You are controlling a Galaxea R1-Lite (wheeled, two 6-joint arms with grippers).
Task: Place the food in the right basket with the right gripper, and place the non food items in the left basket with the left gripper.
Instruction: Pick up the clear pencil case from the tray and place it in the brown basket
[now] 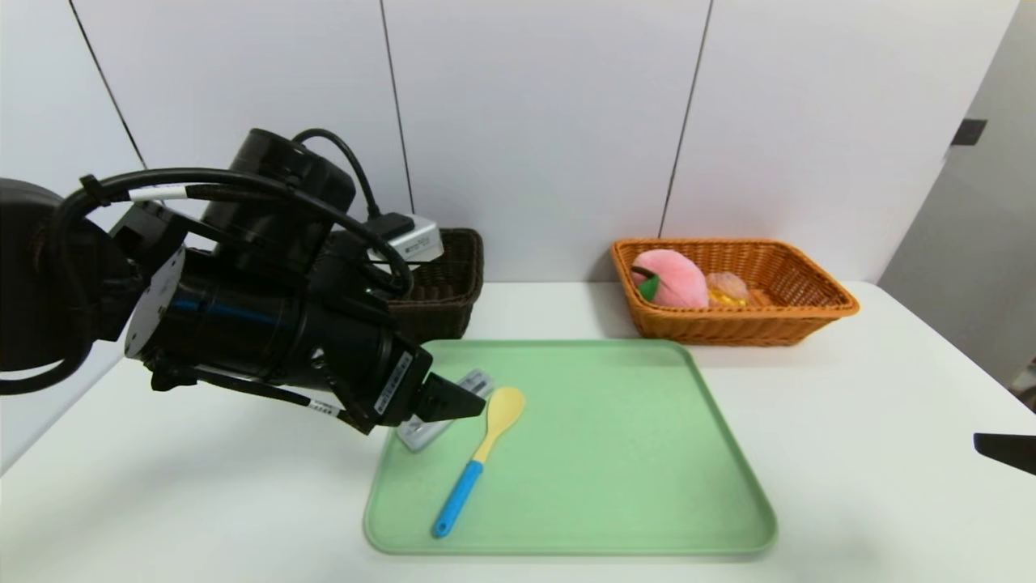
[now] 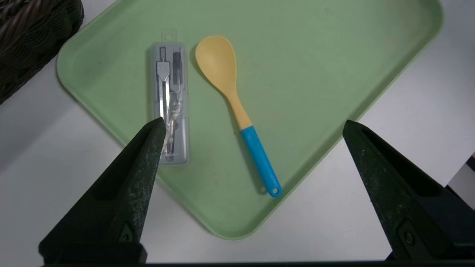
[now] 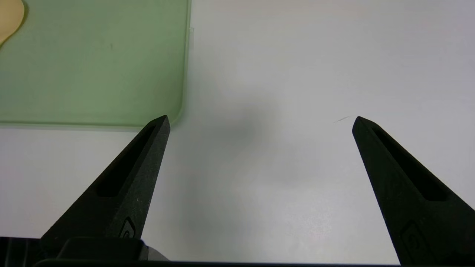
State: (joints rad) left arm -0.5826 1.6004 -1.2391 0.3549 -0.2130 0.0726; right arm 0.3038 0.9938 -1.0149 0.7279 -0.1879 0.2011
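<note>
Left fingers: spread wide, nothing between them. One black tip [image 2: 148,148] sits in line with the near end of the case, the other out by the tray's front edge.
Left gripper [image 2: 254,124]: hanging above the tray's near left corner, angled down at the spoon and case. In the head view it [image 1: 453,398] covers part of the case.
Case [image 2: 170,102]: clear plastic, a metal compass inside, flat on the tray close to its left edge. It lies just beside the spoon, not touching.
Spoon [image 2: 233,107]: yellow bowl, blue handle, flat on the tray. Bowl toward the back wall, handle end [image 1: 453,506] toward the tray's front edge.
Tray [image 1: 647,453]: pale green, centre of the table, bare apart from those two items, both on its left side.
Left basket [image 1: 445,283]: dark brown wicker, at the back left, just beyond the tray's far left corner and half hidden behind the arm. What it holds, cannot tell.
Right fingers: released too, wide apart over plain white table, gripping nothing.
Right gripper [image 3: 259,118]: off the tray's right side, near its corner, only a dark sliver of it [image 1: 1008,449] showing at the right edge of the head view.
Right basket [image 1: 809,316]: orange wicker, back right, well apart from the tray's items.
Peach [image 1: 672,279]: pink plush with a green leaf, lying in the right basket.
Packet [image 1: 727,288]: small, pale orange, beside the peach in the same basket. Too small to say what it is.
Table [image 1: 890,405]: white, against a white panelled wall.
</note>
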